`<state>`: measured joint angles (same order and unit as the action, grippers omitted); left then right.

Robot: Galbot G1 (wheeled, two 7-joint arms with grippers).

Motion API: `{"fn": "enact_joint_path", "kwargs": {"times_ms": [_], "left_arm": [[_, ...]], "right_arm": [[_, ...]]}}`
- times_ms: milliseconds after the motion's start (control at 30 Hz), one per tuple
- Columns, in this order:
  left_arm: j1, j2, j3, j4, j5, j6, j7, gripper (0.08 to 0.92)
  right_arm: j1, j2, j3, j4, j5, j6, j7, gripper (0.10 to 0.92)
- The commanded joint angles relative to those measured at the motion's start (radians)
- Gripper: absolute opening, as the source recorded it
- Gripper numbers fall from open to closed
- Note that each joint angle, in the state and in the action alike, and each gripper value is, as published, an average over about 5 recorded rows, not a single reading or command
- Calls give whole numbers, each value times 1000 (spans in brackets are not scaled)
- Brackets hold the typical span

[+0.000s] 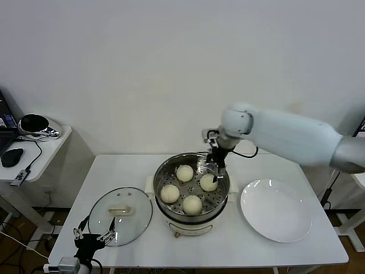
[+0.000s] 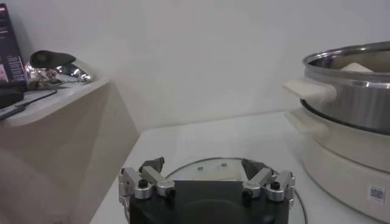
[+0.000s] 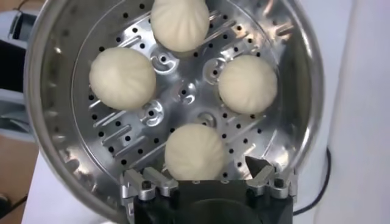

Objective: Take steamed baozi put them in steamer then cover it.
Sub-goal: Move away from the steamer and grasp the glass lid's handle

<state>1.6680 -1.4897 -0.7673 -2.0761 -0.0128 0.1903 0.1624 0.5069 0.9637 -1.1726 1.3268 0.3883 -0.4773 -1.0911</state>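
Note:
The steamer stands mid-table with several baozi on its perforated tray. My right gripper hangs open just over the rim at the far right side, straddling one baozi that lies on the tray; the fingertip that shows stands clear of it. Other baozi rest apart from it. The cover, clear glass with a cream handle, lies flat on the table left of the steamer. My left gripper waits open at the near left, by the cover's near edge, with nothing between its fingers.
A white plate with nothing on it lies to the right of the steamer. A low side table with a shiny object and cables stands beyond the table's left edge. In the left wrist view the steamer's handle sticks out toward the cover.

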Motion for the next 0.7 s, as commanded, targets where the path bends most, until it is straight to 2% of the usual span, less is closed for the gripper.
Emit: {"fn": "enact_joint_path", "kwargs": {"times_ms": [33, 167, 267, 367, 500, 700], "left_arm": [[-22, -23, 27, 28, -8, -1, -10, 823], [-10, -23, 47, 14, 9, 2, 0, 823], [3, -17, 53, 4, 38, -2, 16, 823], [0, -19, 53, 5, 41, -5, 17, 823], [-15, -23, 54, 4, 16, 0, 17, 823], [-32, -19, 47, 10, 14, -2, 30, 823]], "right_arm": [[-172, -239, 420, 87, 108, 106, 231, 823], [-388, -336, 705, 179, 153, 114, 428, 823], [-693, -388, 1027, 279, 166, 112, 541, 823], [-988, -400, 1287, 350, 199, 174, 686, 823], [-1334, -317, 1582, 421, 230, 254, 832, 823], [-1695, -83, 1869, 451, 231, 374, 876, 823]]}}
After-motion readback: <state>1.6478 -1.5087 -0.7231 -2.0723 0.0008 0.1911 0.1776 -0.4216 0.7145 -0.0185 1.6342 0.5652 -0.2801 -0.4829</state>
